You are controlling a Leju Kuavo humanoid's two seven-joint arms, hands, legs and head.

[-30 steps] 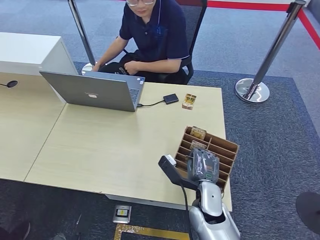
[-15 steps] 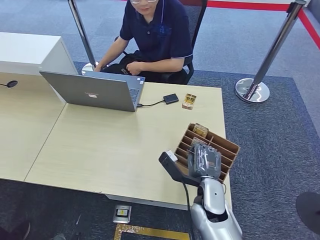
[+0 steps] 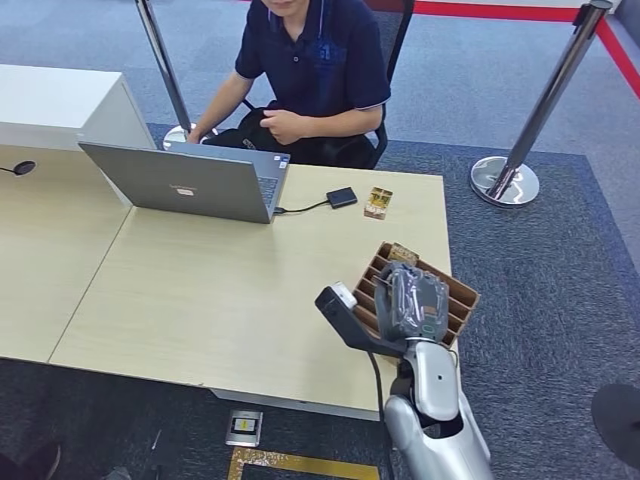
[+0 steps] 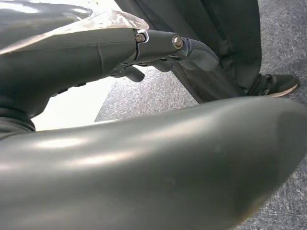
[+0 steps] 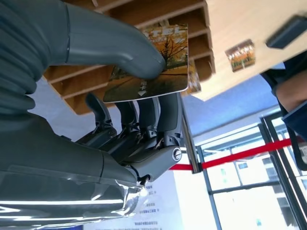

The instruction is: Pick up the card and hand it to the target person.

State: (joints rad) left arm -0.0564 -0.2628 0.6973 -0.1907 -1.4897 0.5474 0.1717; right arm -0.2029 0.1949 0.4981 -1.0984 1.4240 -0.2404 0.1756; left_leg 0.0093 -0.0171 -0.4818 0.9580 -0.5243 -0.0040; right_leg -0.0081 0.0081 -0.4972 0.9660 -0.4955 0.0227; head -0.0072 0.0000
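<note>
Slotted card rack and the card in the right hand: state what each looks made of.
Slotted card rack: looks like thin brown wood or fibreboard, matte, with flat-cut dividers. Card, pinched by the right hand: probably plastic or coated paper, a glossy printed autumn-tree picture with a thin, stiff edge.

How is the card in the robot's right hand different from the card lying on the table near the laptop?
The held card is pinched between thumb and fingers of the right hand, lifted clear of the wooden slotted rack; the table card lies flat and untouched on the table, near the person. The held card's autumn tree picture shows plainly; the table card's print is too small to make out. Both are rectangular with yellow-brown colouring.
</note>
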